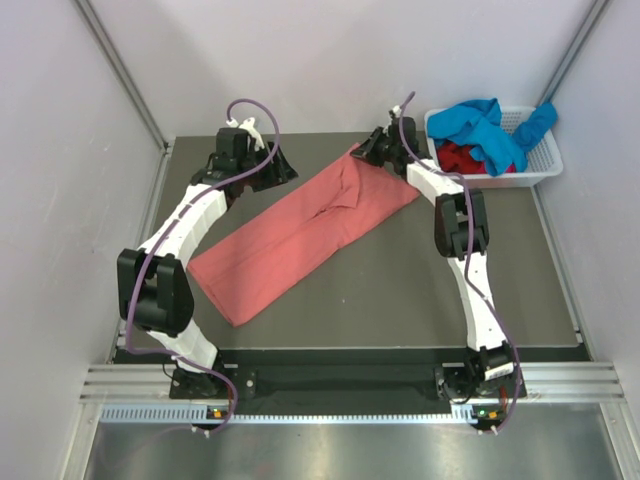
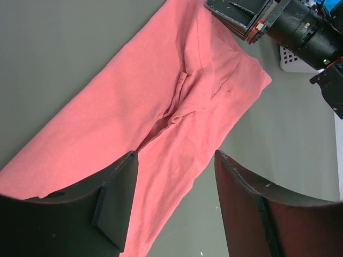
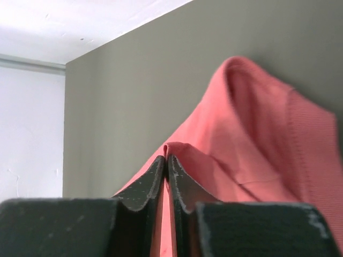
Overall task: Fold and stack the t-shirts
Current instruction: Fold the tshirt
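Pink shirt [image 1: 300,235] lies as 1 long band on the table [image 1: 420,300], running in the top view from lower left of centre up toward the upper right. It looks folded lengthwise, with a creased ridge down its middle. I judge the first fold roughly made and the cross folds not yet done, so it is far from a compact packet. Its near end lies flat and free.

Further up, by the band's upper-left edge, the left gripper [image 2: 174,160] hangs with its fingers spread wide and nothing between them. At the band's far corner the right gripper [image 3: 167,160] has its fingers pressed together on a pinch of pink cloth, holding a small peak off the table.

Beyond that, in the upper right corner of the top view, a white basket [image 1: 548,172] holds a blue shirt [image 1: 490,125] draped over its rim and a red shirt [image 1: 460,158] beneath it. Both are crumpled, so by my reckoning 2 shirts are left to fold and no stack exists yet. The right arm runs just beside the basket, which could crowd a reach into it.
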`<action>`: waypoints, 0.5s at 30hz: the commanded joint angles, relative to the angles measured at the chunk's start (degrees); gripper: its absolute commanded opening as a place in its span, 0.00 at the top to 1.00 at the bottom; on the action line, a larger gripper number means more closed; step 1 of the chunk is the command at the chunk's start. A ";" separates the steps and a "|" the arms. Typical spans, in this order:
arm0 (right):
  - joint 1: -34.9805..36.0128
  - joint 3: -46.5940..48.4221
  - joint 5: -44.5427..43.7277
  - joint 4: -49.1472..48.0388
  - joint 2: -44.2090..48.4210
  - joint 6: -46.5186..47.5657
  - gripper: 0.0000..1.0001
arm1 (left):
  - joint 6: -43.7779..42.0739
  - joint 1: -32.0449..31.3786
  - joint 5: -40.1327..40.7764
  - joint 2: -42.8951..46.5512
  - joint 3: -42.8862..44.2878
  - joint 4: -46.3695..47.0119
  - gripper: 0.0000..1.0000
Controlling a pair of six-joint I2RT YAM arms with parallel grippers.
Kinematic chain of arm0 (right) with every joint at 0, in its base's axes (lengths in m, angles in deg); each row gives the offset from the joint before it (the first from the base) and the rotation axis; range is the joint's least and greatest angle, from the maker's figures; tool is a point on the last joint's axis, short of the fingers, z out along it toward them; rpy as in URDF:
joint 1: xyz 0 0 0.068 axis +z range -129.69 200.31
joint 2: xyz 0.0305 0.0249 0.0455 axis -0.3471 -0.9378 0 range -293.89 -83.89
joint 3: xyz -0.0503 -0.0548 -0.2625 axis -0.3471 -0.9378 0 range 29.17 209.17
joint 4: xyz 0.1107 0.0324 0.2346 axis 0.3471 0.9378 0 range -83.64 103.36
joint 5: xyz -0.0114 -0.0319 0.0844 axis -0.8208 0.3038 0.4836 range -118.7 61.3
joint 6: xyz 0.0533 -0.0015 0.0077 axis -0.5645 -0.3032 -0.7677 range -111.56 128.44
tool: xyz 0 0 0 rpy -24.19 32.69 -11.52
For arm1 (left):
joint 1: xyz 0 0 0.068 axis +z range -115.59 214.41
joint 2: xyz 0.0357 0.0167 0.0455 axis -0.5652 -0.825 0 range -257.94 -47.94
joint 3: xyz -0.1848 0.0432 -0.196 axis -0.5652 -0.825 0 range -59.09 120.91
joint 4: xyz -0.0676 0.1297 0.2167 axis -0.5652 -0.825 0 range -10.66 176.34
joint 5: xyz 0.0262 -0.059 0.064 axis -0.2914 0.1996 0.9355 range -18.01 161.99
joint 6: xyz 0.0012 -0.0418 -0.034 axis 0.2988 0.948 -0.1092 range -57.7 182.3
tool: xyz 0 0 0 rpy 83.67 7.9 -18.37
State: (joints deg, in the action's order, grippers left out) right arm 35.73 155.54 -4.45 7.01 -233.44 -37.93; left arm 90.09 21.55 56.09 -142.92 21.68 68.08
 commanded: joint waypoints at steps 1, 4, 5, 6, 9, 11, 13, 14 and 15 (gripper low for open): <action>-0.57 0.28 -0.17 -1.61 -0.30 0.31 0.91 | -0.19 0.38 -1.50 2.70 1.84 0.68 0.36; -0.65 2.48 0.45 0.75 -0.91 1.72 0.80 | -0.19 0.38 -1.76 2.69 2.11 0.60 0.36; -0.74 3.00 0.88 1.37 -1.00 2.07 0.75 | -0.28 0.38 -1.85 2.69 2.28 0.42 0.36; -1.00 3.71 1.06 1.99 -0.65 2.59 0.74 | -0.37 0.38 -1.85 2.69 2.37 0.25 0.36; -1.80 3.54 1.41 4.97 1.54 4.78 0.69 | -0.63 0.47 -1.77 2.69 3.07 -0.28 0.36; -2.23 3.27 1.50 8.65 3.12 7.07 0.68 | -0.55 0.56 -2.11 2.69 3.43 -0.46 0.36; -2.24 2.05 2.11 11.38 5.67 11.11 0.68 | -0.46 0.56 -2.20 2.78 3.78 -0.63 0.36; -2.32 0.91 2.99 13.48 6.81 13.21 0.65 | -0.11 0.56 -2.29 2.70 3.95 -0.55 0.36; -2.24 -2.93 3.00 14.03 9.69 14.28 0.62 | -0.02 0.56 -2.55 2.69 4.04 -0.63 0.36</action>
State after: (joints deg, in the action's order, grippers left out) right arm 34.13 155.63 -3.12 15.95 -233.09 -30.48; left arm 90.09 21.68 54.84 -142.92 23.13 67.34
